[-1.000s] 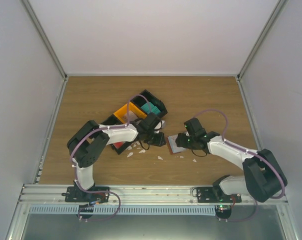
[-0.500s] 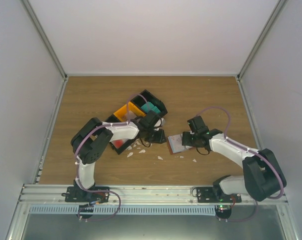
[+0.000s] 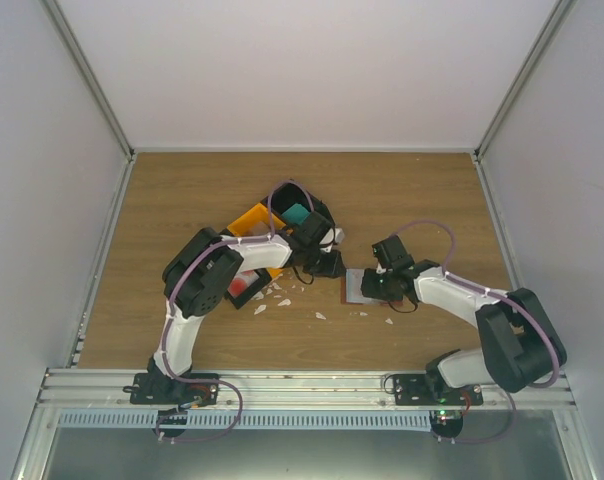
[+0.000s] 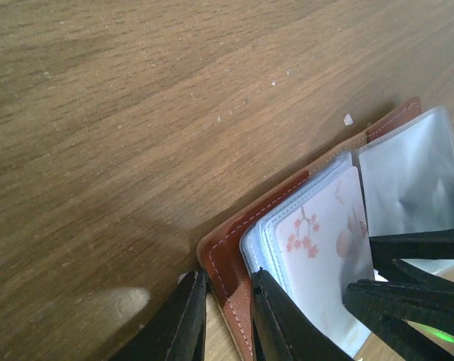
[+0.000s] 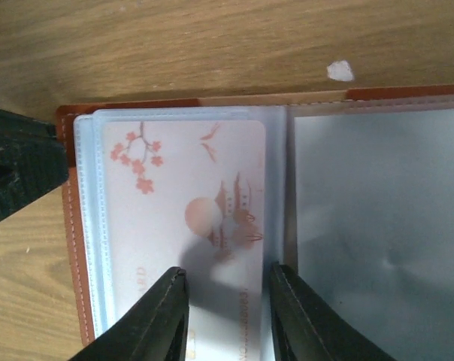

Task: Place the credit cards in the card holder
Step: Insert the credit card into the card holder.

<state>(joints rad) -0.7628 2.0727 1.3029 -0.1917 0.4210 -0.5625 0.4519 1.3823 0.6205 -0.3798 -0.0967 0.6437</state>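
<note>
The card holder (image 3: 357, 288) lies open on the table, reddish-brown outside with clear sleeves inside. A white credit card (image 5: 189, 188) printed with red blossoms sits in its left sleeve and shows again in the left wrist view (image 4: 325, 241). My left gripper (image 4: 227, 274) pinches the holder's brown cover (image 4: 225, 256) at its corner, and stands left of the holder from above (image 3: 332, 265). My right gripper (image 5: 227, 271) hovers open over that card, one finger on it, the other at the fold. A teal card (image 3: 297, 213) lies in the tray.
The black-and-orange compartment tray (image 3: 254, 222) stands behind my left arm, with something red (image 3: 240, 288) at its near end. Small white scraps (image 3: 320, 315) lie around the holder. My right gripper's black fingers (image 4: 407, 289) crowd the left wrist view's lower right.
My left gripper has moved right and back to the holder's left edge, its elbow swinging in. My right gripper's jaws have narrowed over the card.
</note>
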